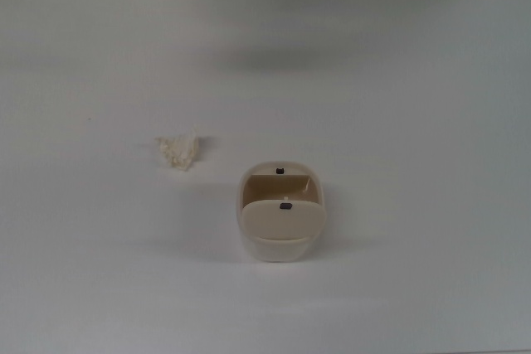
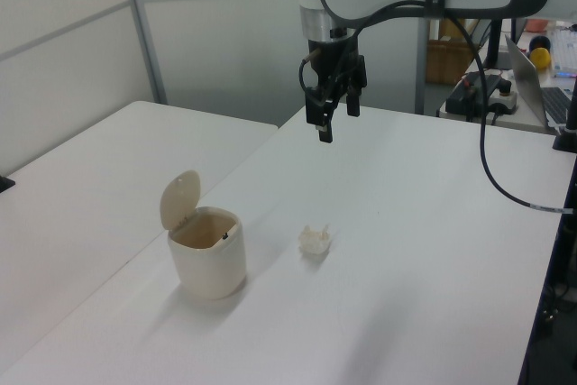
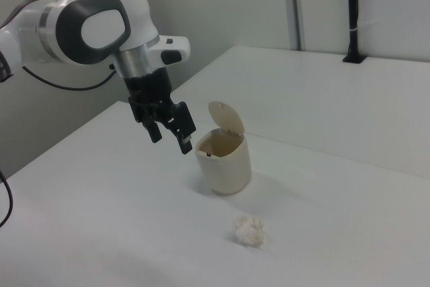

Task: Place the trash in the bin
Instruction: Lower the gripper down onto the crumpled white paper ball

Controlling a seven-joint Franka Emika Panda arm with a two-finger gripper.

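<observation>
The white table (image 2: 424, 223) fills most of every view, and a second white table stands next to it across a narrow gap in the left view. Above it reaches the white and black arm (image 3: 87, 28), bent so that its wrist points down. No brand mark, label or other writing can be read on the arm, the bin or anything else in the three views.

The bin (image 2: 208, 254) stands upright on the table, beige with rounded corners. Its cream swing lid (image 2: 179, 197) is tipped up, so the inside is open to view, and a small dark clip shows on the lid and another at the rim in the top view.

The claw (image 2: 334, 121) hangs in the air well above the table, released, its two dark fingers apart with nothing between them. In the top view only the finger ends show at the upper edge.

The trash (image 1: 178, 151), a small crumpled off-white wad, lies on the table near the bin but clear of it, on the top view's left of the bin and on the left view's right of it.
</observation>
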